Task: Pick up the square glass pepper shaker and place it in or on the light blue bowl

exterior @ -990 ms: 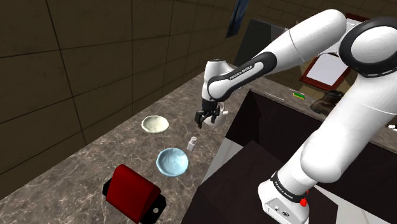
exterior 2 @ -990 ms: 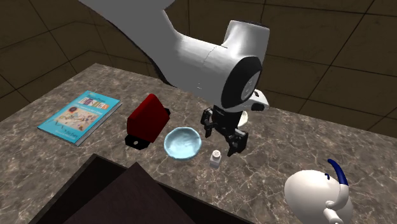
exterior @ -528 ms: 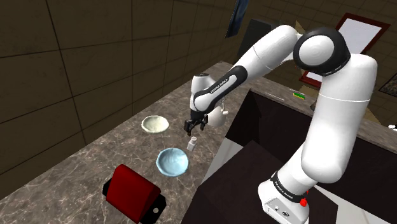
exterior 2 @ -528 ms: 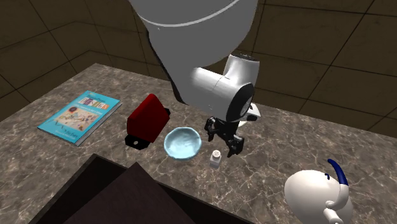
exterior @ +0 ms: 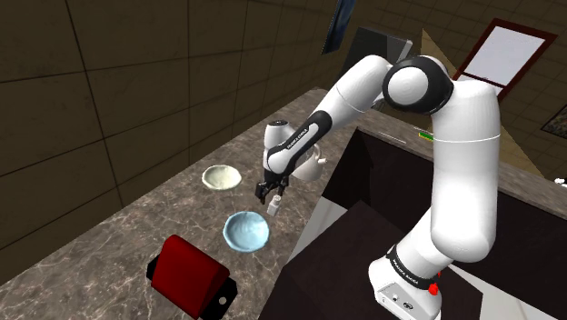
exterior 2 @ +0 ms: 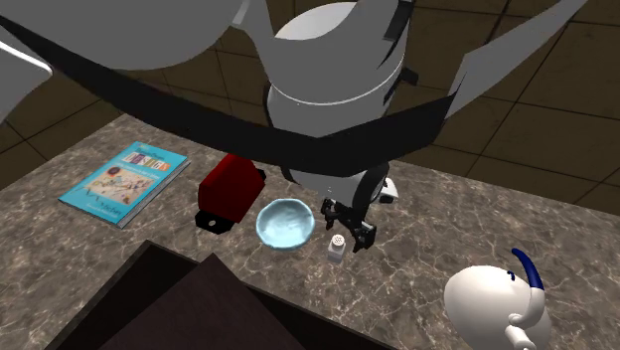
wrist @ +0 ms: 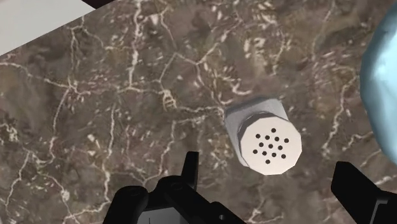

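Brown marbled counter (wrist: pixel 114 95) is seen beneath the gripper (wrist: pixel 267 168), its jaws held apart above the upright pepper shaker (wrist: pixel 267 141), which neither finger touches. The shaker is stood just beside the light blue bowl (wrist: pixel 382 89), itself cut off at the frame's edge. White lettering on the dark forearm band (exterior: pixel 297 140) and the title on the blue book (exterior 2: pixel 124 182) cannot be read.

On the counter (exterior 2: pixel 447 231) the shaker (exterior 2: pixel 338 246) stands just beside the bowl (exterior 2: pixel 286 221), at its right in the second exterior view (the gripper (exterior 2: pixel 348 229) hangs just above the shaker), and a book (exterior 2: pixel 124 182) lies well off left.
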Controlling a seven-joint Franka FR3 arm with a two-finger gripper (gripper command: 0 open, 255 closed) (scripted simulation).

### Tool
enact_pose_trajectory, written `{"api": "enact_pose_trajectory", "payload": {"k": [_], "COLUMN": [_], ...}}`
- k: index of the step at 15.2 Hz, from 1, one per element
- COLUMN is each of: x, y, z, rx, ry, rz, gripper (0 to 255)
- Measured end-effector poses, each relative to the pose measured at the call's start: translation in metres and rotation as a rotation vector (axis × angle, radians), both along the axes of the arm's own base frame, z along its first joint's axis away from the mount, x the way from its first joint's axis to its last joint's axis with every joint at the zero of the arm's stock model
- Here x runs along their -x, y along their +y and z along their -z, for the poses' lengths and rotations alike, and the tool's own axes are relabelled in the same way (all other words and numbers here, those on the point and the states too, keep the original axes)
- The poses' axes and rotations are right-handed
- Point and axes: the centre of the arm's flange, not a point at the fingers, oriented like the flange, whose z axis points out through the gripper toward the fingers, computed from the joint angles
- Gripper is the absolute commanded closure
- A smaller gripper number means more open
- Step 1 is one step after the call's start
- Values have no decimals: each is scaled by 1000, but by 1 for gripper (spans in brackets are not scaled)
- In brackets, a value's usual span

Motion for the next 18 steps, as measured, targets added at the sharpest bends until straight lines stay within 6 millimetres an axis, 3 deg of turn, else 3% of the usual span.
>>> {"api": "enact_pose_trajectory", "payload": {"k": [4, 10, 11, 18], "x": [3, 3, 3, 3], "y": [-1, -1, -1, 0], "z": [16, 18, 18, 18], "rx": [0, 0, 0, -1], "ry": [0, 0, 0, -1], "rz": [0, 0, 0, -1], "gripper": [0, 0, 255, 255]}}
